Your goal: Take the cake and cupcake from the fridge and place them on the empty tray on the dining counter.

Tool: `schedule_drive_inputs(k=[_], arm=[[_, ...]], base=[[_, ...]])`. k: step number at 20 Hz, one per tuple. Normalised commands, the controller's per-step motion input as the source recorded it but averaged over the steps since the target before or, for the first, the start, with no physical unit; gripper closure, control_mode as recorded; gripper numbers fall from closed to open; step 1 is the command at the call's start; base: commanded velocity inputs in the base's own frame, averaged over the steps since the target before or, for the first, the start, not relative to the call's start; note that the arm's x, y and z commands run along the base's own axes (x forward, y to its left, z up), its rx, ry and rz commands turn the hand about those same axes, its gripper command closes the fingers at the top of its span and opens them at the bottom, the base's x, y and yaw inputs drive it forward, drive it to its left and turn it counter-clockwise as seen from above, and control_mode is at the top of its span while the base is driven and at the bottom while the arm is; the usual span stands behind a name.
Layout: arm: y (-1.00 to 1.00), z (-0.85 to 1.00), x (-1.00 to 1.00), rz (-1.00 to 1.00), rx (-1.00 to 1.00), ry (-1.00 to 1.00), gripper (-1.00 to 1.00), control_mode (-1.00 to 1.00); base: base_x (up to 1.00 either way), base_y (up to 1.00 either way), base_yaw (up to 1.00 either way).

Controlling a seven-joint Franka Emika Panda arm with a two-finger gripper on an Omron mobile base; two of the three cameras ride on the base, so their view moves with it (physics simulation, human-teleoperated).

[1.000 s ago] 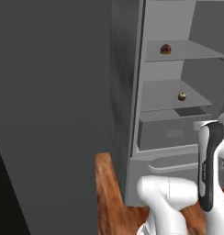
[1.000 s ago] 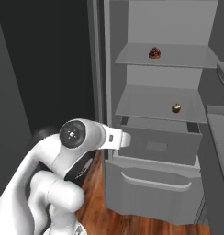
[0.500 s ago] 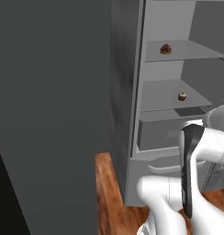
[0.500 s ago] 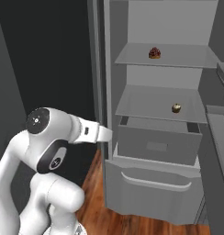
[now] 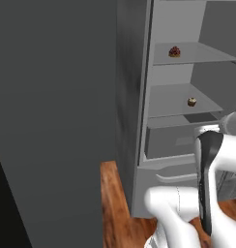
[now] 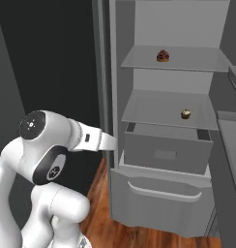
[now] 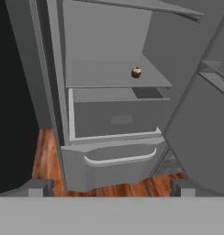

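since the earlier frames the white arm has swung: in the right base view its round shoulder joint has moved higher and further left, and in the left base view the dark-striped forearm has come back toward the right edge. the fridge and its contents have not shifted.

the fridge (image 6: 163, 203) stands open, matte grey, with 2 flat shelves above a boxy grey drawer and a lower bin with a curved pale handle. the cake (image 6: 162, 55), round and dark brown with a red top, sits alone on the upper shelf. the cupcake (image 6: 186, 114), small and tan-topped, sits on the lower shelf toward its right, just above the drawer. glossy wooden floor runs under the fridge.

the claw (image 7: 109, 189) is spread wide and grips nothing, its 2 tips well apart, facing the drawer from outside the fridge.
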Motion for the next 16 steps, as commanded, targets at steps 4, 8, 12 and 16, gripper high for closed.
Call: schedule_drive_inputs(k=[4, 8, 12, 16], arm=[[0.00, 0.00, 0.00, 0.00, 0.00, 0.00, -1.00, 1.00], [0.00, 0.00, 0.00, 0.00, 0.00, 0.00, -1.00, 1.00], [0.00, 0.00, 0.00, 0.00, 0.00, 0.00, -1.00, 1.00], [0.00, 0.00, 0.00, 0.00, 0.00, 0.00, -1.00, 1.00]], base=[[0.00, 0.00, 0.00], [-0.20, -0.06, 0.00], [-0.16, -0.49, 0.00], [-0.05, -0.62, 0.00]])
